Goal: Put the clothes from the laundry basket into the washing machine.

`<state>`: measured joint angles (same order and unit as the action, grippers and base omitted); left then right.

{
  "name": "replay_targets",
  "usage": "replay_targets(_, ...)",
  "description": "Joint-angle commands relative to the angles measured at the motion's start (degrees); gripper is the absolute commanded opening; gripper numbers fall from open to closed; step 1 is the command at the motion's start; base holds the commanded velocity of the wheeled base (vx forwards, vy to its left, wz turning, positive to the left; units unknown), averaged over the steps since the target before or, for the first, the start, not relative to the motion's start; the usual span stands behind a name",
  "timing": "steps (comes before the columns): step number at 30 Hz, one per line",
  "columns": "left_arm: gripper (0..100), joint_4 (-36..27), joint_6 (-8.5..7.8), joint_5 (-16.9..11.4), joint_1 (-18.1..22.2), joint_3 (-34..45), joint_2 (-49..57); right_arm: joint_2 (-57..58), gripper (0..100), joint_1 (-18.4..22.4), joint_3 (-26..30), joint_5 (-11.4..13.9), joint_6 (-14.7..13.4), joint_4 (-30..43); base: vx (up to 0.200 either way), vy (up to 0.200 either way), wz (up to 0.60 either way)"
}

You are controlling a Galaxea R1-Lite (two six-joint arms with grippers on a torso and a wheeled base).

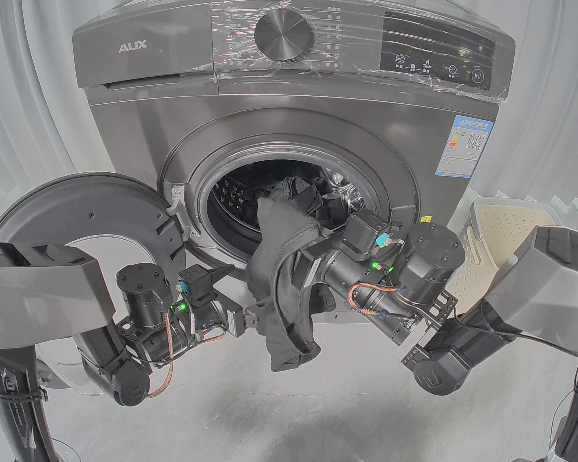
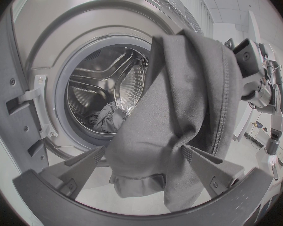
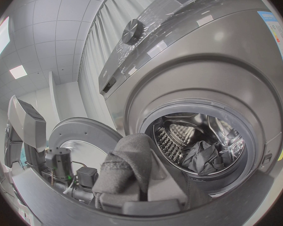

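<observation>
A dark grey garment (image 1: pixel 282 271) hangs in front of the washing machine's (image 1: pixel 289 97) open drum mouth, its top at the rim and its lower end dangling toward the floor. My right gripper (image 3: pixel 143 187) is shut on its upper part, and the cloth drapes over the fingers (image 3: pixel 166 185). In the head view the right gripper (image 1: pixel 298 255) is wrapped in cloth just outside the drum. My left gripper (image 2: pixel 142 148) is open, its two fingers on either side of the hanging cloth; it sits low and left of the garment (image 1: pixel 258 319). More dark clothes (image 3: pixel 204 157) lie inside the drum.
The round door (image 1: pixel 90 219) stands swung open on the left, close behind my left arm. A cream laundry basket (image 1: pixel 501 239) sits to the right of the machine, behind my right arm. Bare grey floor lies below the hanging garment.
</observation>
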<state>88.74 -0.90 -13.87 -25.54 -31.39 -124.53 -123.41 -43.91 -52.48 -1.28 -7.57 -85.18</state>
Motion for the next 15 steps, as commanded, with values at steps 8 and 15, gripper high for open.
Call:
replay_targets(8,100,0.03,-0.33,-1.60,-3.29,-2.62,-1.68,0.27,0,-2.14,0.36,-0.04,0.01,0.10,0.000,0.000,0.00)
replay_targets(15,100,0.12,-0.42,-2.12,-3.99,-2.89,-2.74,0.27,0,-1.44,0.45,0.05,-0.25,0.10,0.000,0.000,0.00)
